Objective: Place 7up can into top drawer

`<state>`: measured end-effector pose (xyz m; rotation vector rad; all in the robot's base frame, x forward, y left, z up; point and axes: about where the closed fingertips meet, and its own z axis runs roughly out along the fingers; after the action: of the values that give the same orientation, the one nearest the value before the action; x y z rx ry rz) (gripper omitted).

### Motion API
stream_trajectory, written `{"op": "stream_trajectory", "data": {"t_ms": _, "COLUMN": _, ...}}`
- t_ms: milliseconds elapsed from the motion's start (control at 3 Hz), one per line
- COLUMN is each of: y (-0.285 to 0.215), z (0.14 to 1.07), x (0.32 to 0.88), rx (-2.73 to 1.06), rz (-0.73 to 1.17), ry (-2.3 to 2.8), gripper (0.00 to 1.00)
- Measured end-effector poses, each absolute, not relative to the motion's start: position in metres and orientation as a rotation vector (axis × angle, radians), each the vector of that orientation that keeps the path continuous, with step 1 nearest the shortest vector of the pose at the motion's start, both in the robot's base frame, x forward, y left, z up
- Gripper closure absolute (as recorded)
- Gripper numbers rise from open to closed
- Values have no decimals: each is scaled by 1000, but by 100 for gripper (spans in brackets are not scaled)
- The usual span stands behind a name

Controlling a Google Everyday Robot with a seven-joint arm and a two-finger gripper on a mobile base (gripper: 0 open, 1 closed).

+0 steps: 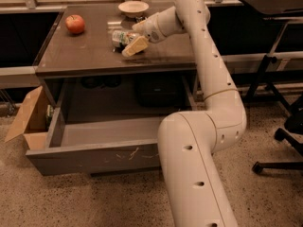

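Can (120,36) lies on its side on the table (80,58), about mid-depth, about mid-width. Gripper (134,46) sits low over the tabletop just right of the can, at or against its near end; contact not clear. Grip state: fingers open; cannot tell whether they are closing, or whether they hold the can yet. Apple (75,23) near back-left corner, well apart from the can. Bowl (133,7) at the back edge, near the can, behind it. Drawer (90,159) is pulled out below the front edge, dark things at the back inside. Box (27,119) on the floor at the drawer's left.

Handling guess: can is light, thin-walled, looks dented, so likely empty or part-empty and easy to crush further. Smooth metal, will roll on its side. Best hold is across the mid-body, jaws square to its long axis, modest squeeze. Not by the ends. A nudge could roll it toward the bowl.
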<state>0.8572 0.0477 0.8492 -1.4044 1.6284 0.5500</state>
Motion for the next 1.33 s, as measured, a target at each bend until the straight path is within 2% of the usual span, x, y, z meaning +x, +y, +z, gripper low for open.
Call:
{"op": "stream_trajectory", "data": {"t_ms": 1000, "y": 55, "z": 878, "x": 850, "rx": -1418, "rz": 545, "ry": 1571, "gripper": 94}}
{"op": "stream_trajectory", "data": {"t_ms": 1333, "y": 55, "z": 899, "x": 840, "rx": -1418, "rz": 563, "ry": 1534, "gripper": 100}}
